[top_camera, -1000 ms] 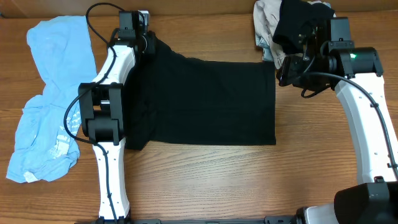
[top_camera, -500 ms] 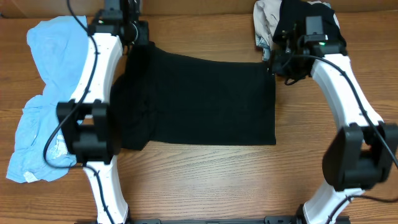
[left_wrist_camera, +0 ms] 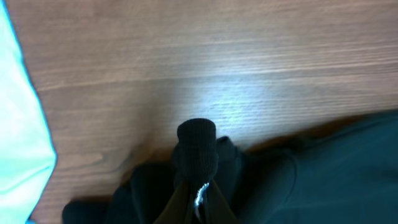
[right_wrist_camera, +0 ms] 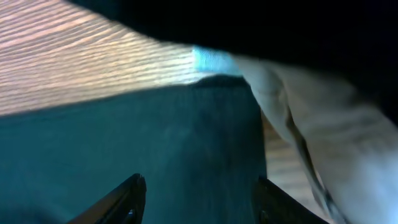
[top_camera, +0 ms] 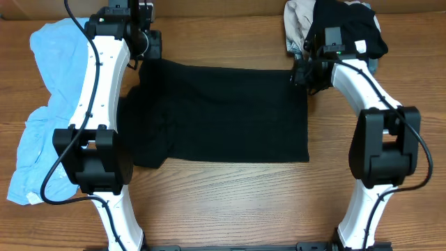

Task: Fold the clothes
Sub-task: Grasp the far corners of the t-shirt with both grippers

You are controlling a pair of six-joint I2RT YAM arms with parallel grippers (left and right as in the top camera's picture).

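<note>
The large black shirt [top_camera: 230, 111] lies spread flat in the middle of the wooden table. My left gripper [top_camera: 143, 50] is at its far left corner, shut on a bunched fold of the black shirt [left_wrist_camera: 198, 149]. My right gripper [top_camera: 301, 73] is open above the shirt's far right corner, with black fabric [right_wrist_camera: 155, 143] between its fingers [right_wrist_camera: 198, 186]. The light blue tee [top_camera: 56, 111] lies crumpled at the left. A pile of beige and black pieces [top_camera: 334, 28] sits at the far right; its beige edge [right_wrist_camera: 311, 118] shows in the right wrist view.
Bare wood table [top_camera: 230, 202] runs along the front edge below the shirt. Both white arms reach in from the front, the left one [top_camera: 97, 104] over the shirt's left side, the right one [top_camera: 376, 111] beside the shirt's right edge.
The left arm has risen. The left gripper has dragged the shirt's far left corner leftward. The right gripper has come down from the pile to the shirt's far right corner.
</note>
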